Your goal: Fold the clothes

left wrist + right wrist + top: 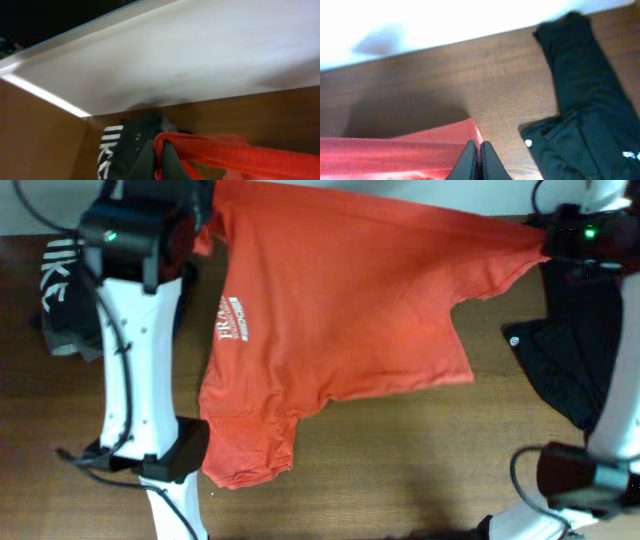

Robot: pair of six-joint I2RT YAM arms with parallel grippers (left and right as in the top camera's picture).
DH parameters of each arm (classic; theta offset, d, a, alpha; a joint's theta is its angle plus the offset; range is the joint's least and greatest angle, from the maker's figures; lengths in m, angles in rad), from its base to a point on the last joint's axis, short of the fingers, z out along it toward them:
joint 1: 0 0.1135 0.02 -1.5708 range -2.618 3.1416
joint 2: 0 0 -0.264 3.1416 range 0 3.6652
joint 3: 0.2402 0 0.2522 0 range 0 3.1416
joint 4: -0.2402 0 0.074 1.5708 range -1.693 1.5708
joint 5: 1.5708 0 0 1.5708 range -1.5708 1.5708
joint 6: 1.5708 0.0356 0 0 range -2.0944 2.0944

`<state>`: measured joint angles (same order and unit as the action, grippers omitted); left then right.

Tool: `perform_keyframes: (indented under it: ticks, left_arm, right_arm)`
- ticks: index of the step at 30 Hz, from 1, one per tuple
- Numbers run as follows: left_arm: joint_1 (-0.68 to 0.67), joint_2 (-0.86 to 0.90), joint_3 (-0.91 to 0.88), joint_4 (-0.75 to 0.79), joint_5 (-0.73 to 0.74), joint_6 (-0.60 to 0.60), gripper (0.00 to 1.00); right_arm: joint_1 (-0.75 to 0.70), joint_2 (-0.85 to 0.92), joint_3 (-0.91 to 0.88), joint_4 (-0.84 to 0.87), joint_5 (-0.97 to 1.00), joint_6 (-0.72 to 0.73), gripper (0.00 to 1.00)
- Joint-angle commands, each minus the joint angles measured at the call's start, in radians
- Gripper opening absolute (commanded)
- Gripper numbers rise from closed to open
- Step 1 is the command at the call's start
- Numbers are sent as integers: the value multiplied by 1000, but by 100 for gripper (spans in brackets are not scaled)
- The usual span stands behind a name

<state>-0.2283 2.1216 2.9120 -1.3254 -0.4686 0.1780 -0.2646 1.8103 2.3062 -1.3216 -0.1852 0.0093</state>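
While left tool [159, 152], right tool [479, 150] clamp T-shirt [350, 310], edge taut.

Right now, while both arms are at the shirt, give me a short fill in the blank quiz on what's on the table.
1. The left gripper and the right gripper are each ____ on an edge of the T-shirt.
2. The lettering on the T-shirt is ____.
3. The garment by the left arm and the garment by the right arm are both ____.
Missing words: shut; white; black.
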Motion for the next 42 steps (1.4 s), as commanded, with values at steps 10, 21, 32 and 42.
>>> perform_keyframes:
  ticks: [10,21,32,42]
  left_arm:
    - [126,-58,-7,-29,-109,-2,1]
    - [127,-245,-7,-68,-94,-2,1]
    - [116,-262,-33,-120,-18,-13,0]
    - [112,-482,-33,-128,-17,-21,0]
  right_arm:
    - [-116,-67,2,-44,35,-4,4]
    - [-163,-161,2,-51,34,-4,4]
    - [-163,-188,2,-63,35,-4,4]
    - [-163,-393,2,-82,35,-4,4]
